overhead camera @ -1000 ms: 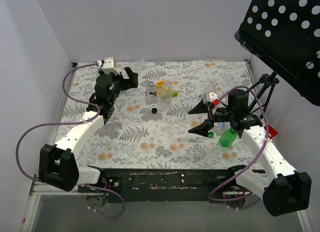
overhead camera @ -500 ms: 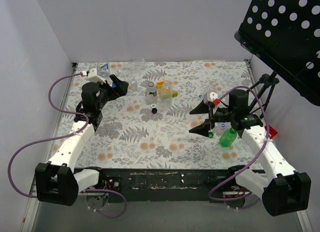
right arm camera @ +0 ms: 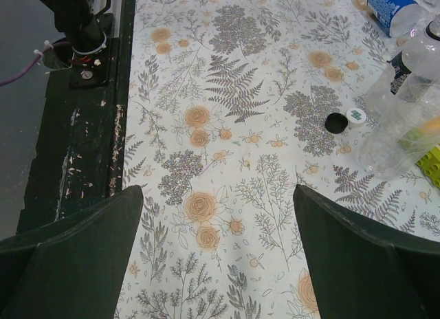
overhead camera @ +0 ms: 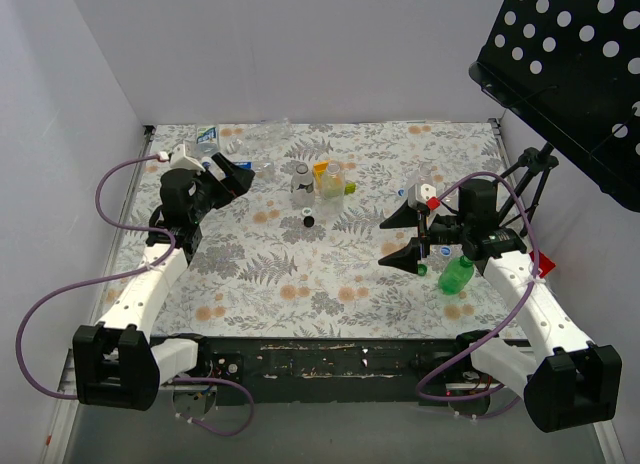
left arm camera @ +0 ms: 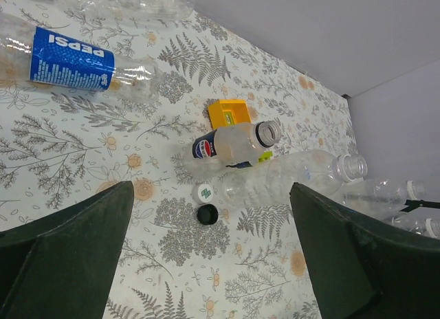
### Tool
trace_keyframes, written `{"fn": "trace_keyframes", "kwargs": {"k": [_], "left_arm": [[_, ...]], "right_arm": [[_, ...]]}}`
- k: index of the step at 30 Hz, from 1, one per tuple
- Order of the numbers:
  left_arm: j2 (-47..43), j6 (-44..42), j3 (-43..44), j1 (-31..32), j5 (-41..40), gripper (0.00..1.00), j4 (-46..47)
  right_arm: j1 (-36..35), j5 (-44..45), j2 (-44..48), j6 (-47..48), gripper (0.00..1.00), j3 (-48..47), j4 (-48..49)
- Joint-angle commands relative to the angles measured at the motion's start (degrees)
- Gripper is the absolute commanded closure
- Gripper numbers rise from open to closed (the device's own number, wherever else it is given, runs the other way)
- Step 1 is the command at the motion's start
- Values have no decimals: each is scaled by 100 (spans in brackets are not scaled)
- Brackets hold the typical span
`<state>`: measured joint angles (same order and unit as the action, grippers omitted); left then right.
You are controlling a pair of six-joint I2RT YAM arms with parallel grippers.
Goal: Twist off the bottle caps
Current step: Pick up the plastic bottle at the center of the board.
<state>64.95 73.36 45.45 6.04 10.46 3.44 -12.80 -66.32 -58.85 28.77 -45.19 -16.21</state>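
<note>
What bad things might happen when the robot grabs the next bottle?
The bottles in the middle are bunched together, so the open left claw might knock a neighbour and send it rolling. The loose white cap and black cap lie right beside them and might get flicked away. The green bottle sits close by the right arm, which might bump it when it swings.

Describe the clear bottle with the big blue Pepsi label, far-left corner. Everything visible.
The Pepsi bottle is clear, thin plastic with a blue wrap label printed PEPSI in white. It lies on its side on the floral tablecloth near the far-left corner and looks empty. One end runs out of the left wrist view, so a cap cannot be confirmed. Nothing grips it.
</note>
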Motion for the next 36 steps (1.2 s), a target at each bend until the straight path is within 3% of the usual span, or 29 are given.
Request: {"fn": "trace_keyframes", "kwargs": {"k": [1,36], "left_arm": [[35,275,-19,-86,149,2,42],[598,899,-89,-376,229,2,306]], "right_arm": [[32,-56,58,76,2,-60,47],[67,-100,-4,5,2,-51,100]]}}
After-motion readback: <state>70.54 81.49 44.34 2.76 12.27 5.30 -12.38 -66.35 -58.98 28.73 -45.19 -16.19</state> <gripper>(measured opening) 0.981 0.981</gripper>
